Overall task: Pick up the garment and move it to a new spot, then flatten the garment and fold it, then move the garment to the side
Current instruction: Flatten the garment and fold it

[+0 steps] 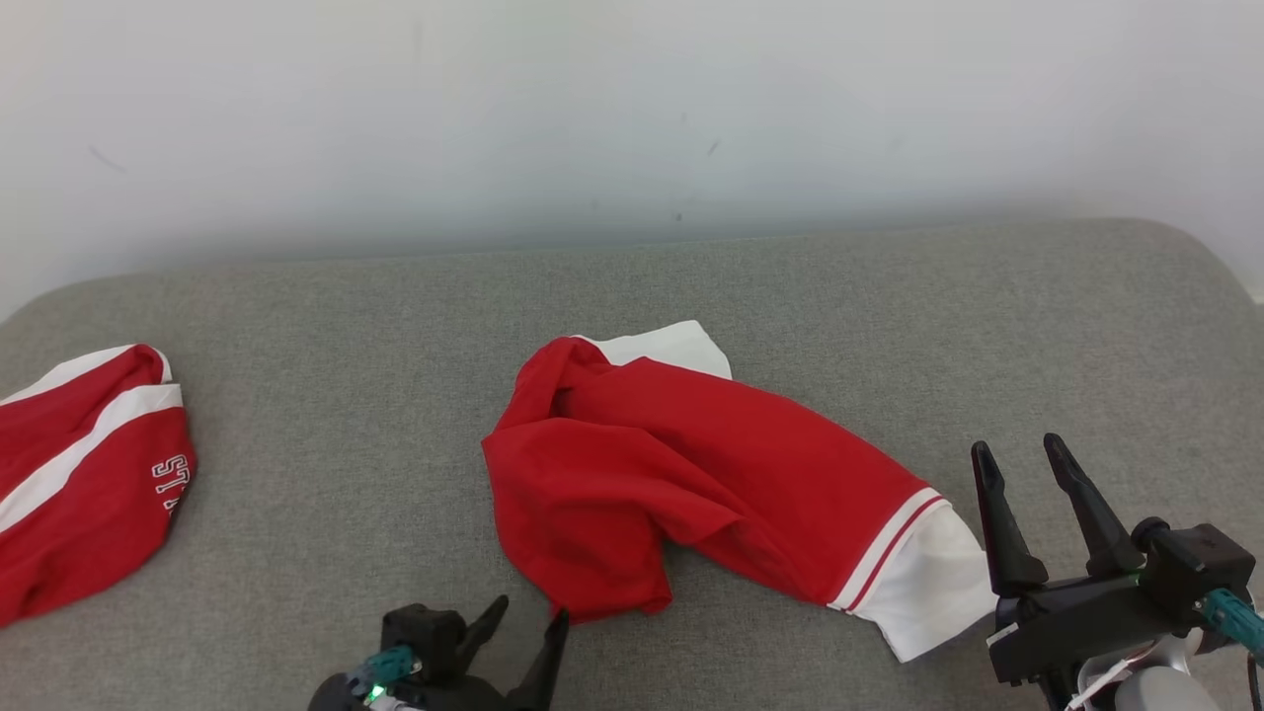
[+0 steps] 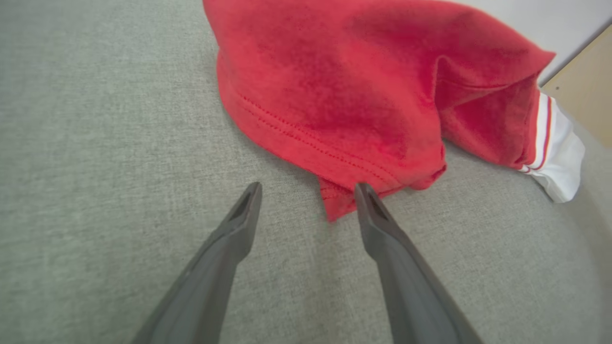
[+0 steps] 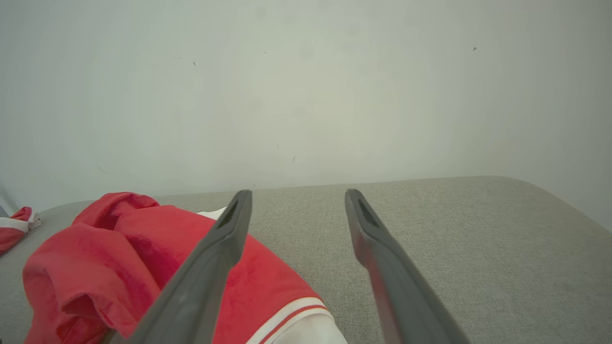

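Note:
A crumpled red garment [image 1: 681, 484] with white sleeves and striped trim lies mid-surface on grey fabric. In the left wrist view its red hem [image 2: 334, 119] bunches just beyond the fingers, with a white cuff at the far right. My left gripper [image 1: 528, 617] stands open at the lower edge of the head view, fingertips at the garment's near hem corner; the same gripper [image 2: 308, 191] has that corner just beyond its tips. My right gripper [image 1: 1019, 454] is open, raised just right of the white sleeve cuff. From the right wrist, the gripper [image 3: 296, 196] points at the wall, garment [image 3: 119, 253] at lower left.
A second red and white garment [image 1: 79, 474] with lettering lies at the left edge of the grey padded surface [image 1: 346, 395]. A pale wall [image 1: 632, 109] rises behind. The surface's rounded right corner [image 3: 564, 210] drops away. A tan panel [image 2: 585, 91] shows beyond the surface.

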You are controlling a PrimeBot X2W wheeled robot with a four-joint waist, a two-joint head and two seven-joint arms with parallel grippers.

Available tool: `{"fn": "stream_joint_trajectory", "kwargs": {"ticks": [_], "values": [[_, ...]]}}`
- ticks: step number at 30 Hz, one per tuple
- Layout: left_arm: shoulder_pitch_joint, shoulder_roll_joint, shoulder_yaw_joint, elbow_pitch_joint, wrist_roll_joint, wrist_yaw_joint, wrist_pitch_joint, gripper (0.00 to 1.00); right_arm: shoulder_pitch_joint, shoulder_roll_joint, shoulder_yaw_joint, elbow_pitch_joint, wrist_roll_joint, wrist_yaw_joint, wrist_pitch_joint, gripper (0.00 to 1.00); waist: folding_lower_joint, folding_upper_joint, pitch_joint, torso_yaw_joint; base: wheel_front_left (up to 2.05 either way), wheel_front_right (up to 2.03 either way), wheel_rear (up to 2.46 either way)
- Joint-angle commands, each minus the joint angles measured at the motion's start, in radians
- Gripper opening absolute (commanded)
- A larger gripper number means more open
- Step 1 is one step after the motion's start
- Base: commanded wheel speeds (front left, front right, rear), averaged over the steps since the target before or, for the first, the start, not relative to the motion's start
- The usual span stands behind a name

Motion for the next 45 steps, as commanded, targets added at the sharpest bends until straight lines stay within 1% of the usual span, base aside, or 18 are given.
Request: {"fn": "stream_joint_trajectory", "kwargs": {"ticks": [1,5,13,14,15,16,18,20,24,25,30,34,39,42,45], "values": [[-0.021,0.005,-0.022,0.010,-0.020,-0.005,-0.007,1.00,-0.012,-0.001,0.001,0.001,-0.005,-0.001,-0.002,1.00,0.0000,0.0000,0.002,-0.004,0.00,0.00,0.00],[-0.044,0.005,-0.066,0.033,-0.042,-0.007,-0.013,1.00,-0.018,0.002,0.007,0.003,-0.004,-0.001,-0.002,1.00,0.0000,0.0000,0.006,-0.010,0.00,0.00,0.00],[-0.092,0.005,-0.146,0.098,-0.123,-0.006,-0.045,1.00,-0.028,0.004,0.016,0.009,-0.007,-0.001,-0.002,1.00,0.0000,0.0000,0.012,-0.030,0.00,0.00,0.00],[-0.096,0.005,-0.156,0.102,-0.134,-0.006,-0.050,0.48,-0.028,0.005,0.017,0.010,-0.009,-0.001,-0.002,1.00,0.0000,0.0000,0.013,-0.031,0.00,0.00,0.00],[-0.102,0.005,-0.165,0.108,-0.143,-0.006,-0.058,0.29,-0.029,0.005,0.018,0.010,-0.009,-0.001,-0.002,1.00,0.0000,0.0000,0.013,-0.033,0.00,0.00,0.00],[-0.108,0.006,-0.173,0.115,-0.150,-0.006,-0.062,0.00,-0.030,0.004,0.018,0.011,-0.009,-0.001,-0.002,1.00,0.0000,0.0000,0.014,-0.034,0.00,0.00,0.00],[-0.114,0.005,-0.186,0.130,-0.158,-0.006,-0.076,0.00,-0.031,0.005,0.019,0.010,-0.009,-0.001,-0.002,1.00,0.0000,0.0000,0.015,-0.035,0.00,0.00,0.00],[-0.126,0.005,-0.178,0.136,-0.164,-0.006,-0.093,0.00,-0.028,0.004,0.016,0.008,-0.009,-0.001,-0.002,1.00,0.0000,0.0000,0.014,-0.032,0.00,0.00,0.00],[-0.139,0.019,-0.153,0.122,-0.142,0.020,-0.112,0.00,-0.014,0.006,0.013,0.009,-0.009,-0.001,-0.002,1.00,0.0000,0.0000,0.008,-0.013,0.00,0.00,0.00],[-0.142,0.031,-0.137,0.095,-0.130,0.038,-0.116,0.00,-0.010,0.008,0.014,0.013,-0.009,-0.001,-0.002,1.00,0.0000,0.0000,0.003,-0.001,0.00,0.00,0.00],[-0.119,0.082,-0.081,-0.036,-0.106,0.091,-0.117,0.00,-0.002,0.009,0.020,0.022,0.006,-0.001,-0.002,1.00,0.0000,0.0000,-0.013,0.038,0.00,0.00,0.00],[-0.090,0.133,-0.060,-0.125,-0.088,0.134,-0.115,0.00,0.004,0.013,0.022,0.029,0.008,-0.001,-0.002,1.00,0.0000,0.0000,-0.025,0.067,0.00,0.00,0.00],[-0.040,0.199,-0.032,-0.236,-0.091,0.188,-0.080,0.00,0.006,0.010,0.025,0.037,0.012,-0.001,-0.002,1.00,0.0000,0.0000,-0.029,0.096,0.00,0.00,0.00],[-0.004,0.224,-0.026,-0.287,-0.106,0.200,-0.053,0.00,0.004,0.008,0.025,0.040,0.013,-0.001,-0.002,1.00,0.0000,0.0000,-0.027,0.109,0.00,0.00,0.00],[0.031,0.230,-0.034,-0.305,-0.123,0.189,-0.033,0.00,-0.002,0.006,0.030,0.043,0.015,-0.001,-0.002,1.00,0.0000,0.0000,-0.024,0.115,0.00,0.00,0.00]]}}
